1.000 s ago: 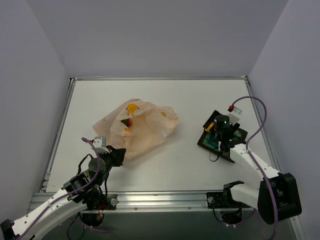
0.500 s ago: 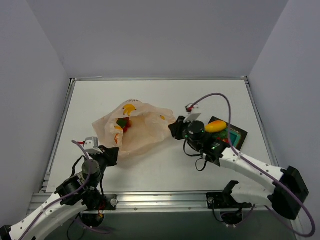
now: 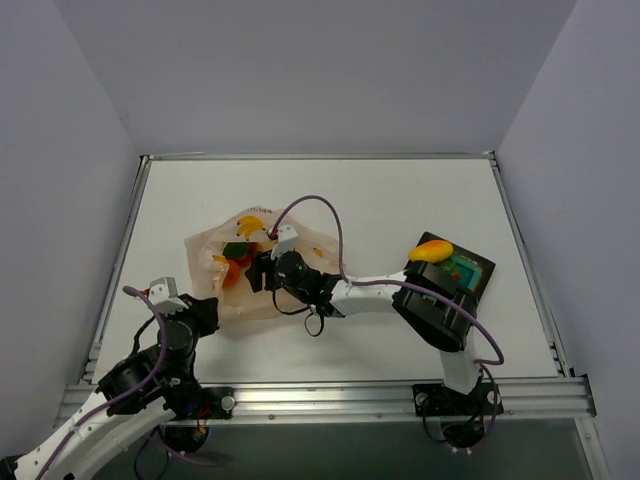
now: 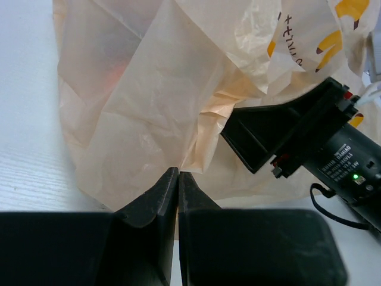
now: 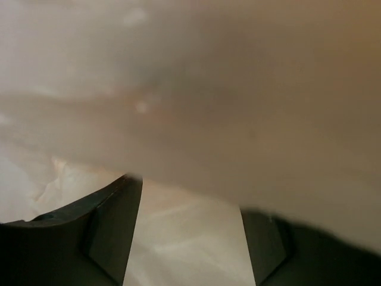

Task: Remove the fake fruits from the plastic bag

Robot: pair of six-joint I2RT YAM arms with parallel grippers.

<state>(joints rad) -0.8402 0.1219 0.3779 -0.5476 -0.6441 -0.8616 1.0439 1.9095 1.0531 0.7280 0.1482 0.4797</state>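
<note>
Top external: right gripper [image 3: 254, 272], fingers spread, is inside the bag [image 3: 205, 250] by the red and green fruits [image 3: 234, 258], mango [image 3: 432, 250] already out on the tray [image 3: 480, 270], left gripper [image 4: 178, 174] pinched shut on the bag edge; I'd anchor that edge and close on fruit only, not bag.

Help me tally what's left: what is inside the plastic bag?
Inside the plastic bag, small green and red fruits show near its mouth, the right hand reaching in beside them. Crinkled film hides anything deeper.
</note>
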